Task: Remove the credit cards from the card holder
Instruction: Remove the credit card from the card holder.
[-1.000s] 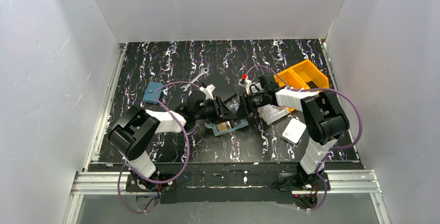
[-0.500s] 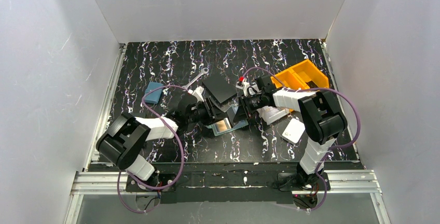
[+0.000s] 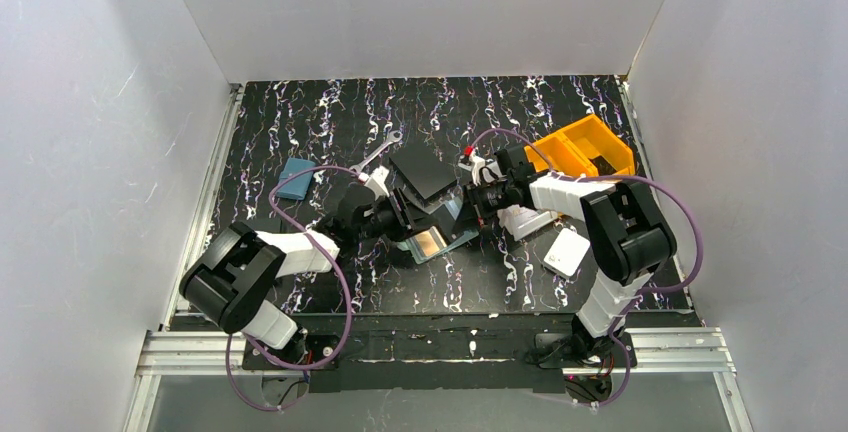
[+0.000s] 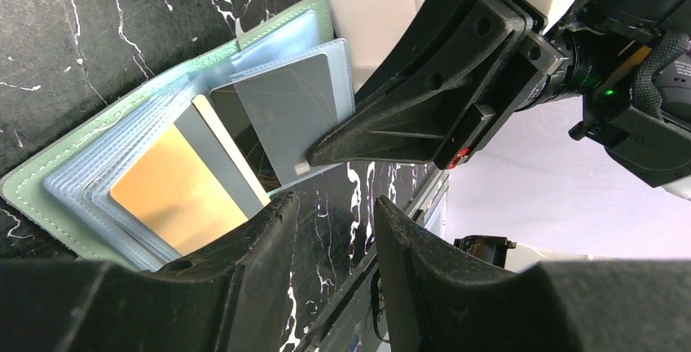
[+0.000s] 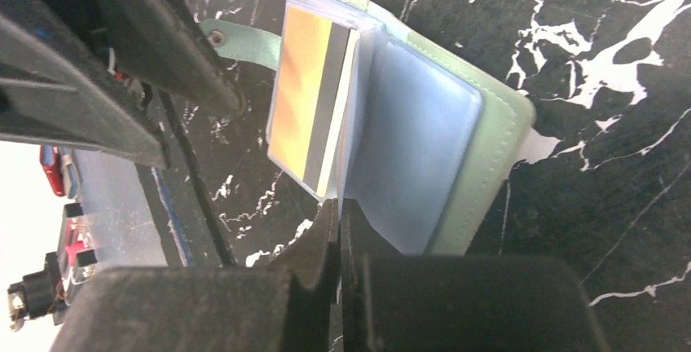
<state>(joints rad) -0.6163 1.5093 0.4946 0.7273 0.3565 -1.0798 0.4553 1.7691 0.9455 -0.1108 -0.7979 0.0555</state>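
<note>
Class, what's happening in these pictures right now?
A green card holder lies open between the grippers. The right gripper is shut at the edge of a grey-blue card; the left gripper hovers open beside it. A tan card sits in its sleeve. Neither card is clear of the holder yet.

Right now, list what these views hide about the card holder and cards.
Top external: left gripper and right gripper cover much of the card holder; cards too small to count.
Right wrist: right gripper's fingers cover the pinch; card or sleeve unclear.
Left wrist: stacked sleeves hide any cards behind the tan card.
</note>
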